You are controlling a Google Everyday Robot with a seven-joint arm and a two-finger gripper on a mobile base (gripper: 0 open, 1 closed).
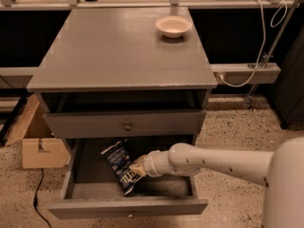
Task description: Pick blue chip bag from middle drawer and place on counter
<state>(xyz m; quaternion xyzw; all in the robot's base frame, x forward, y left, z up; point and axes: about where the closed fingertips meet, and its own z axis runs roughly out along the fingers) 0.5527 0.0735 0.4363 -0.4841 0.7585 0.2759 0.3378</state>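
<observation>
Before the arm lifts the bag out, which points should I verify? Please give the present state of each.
1. The middle drawer is pulled open: ok.
2. The gripper is inside the drawer, at the blue chip bag: ok.
3. The hold on the bag is secure: cannot tell.
4. The counter has bare surface to place on: ok.
5. The bowl stands at the back right, away from that surface: ok.

gripper (138, 167) inside middle drawer (128, 207), upper drawer (95, 125) above
</observation>
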